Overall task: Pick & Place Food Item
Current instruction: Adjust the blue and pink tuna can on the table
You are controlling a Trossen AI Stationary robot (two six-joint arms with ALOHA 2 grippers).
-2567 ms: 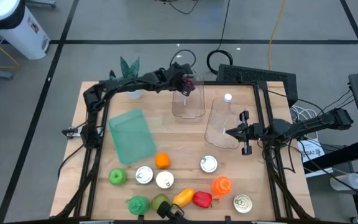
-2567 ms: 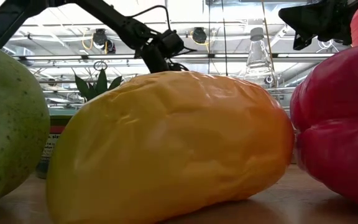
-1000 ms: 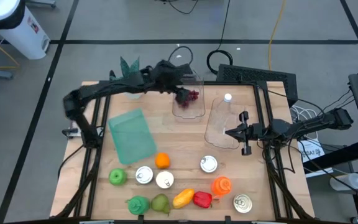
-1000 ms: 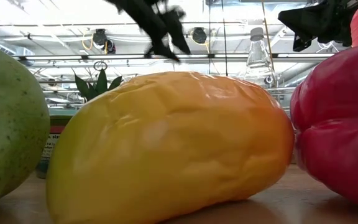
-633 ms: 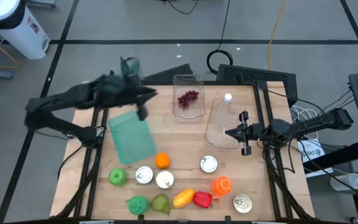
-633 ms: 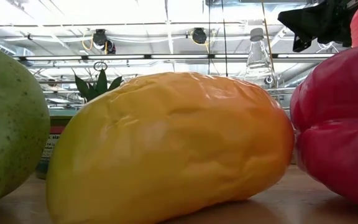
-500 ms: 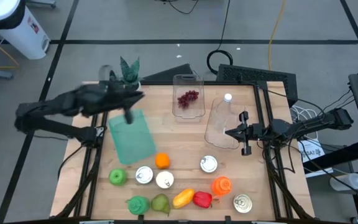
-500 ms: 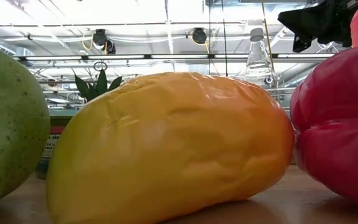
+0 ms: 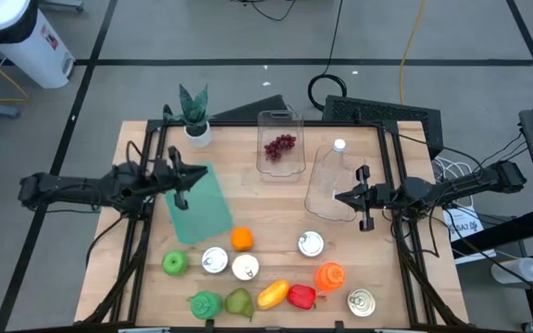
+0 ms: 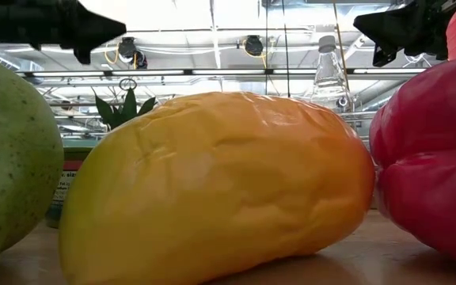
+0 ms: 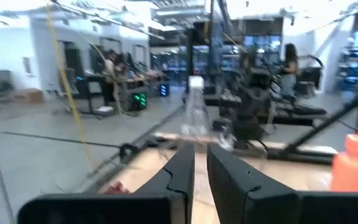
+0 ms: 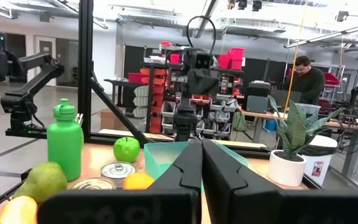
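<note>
Now I am parking both arms: left gripper (image 9: 181, 185) nearly shut over the green board (image 9: 197, 203), right gripper (image 9: 363, 196) apparently fully shut; grapes (image 9: 279, 145) sitting in 1 clear container (image 9: 280, 162).

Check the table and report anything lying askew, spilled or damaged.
Nothing looks spilled or damaged. The grapes sit inside the clear container. The things askew are the green cutting board and the clear tray by the bottle, lying at an angle to the table's edges.
</note>
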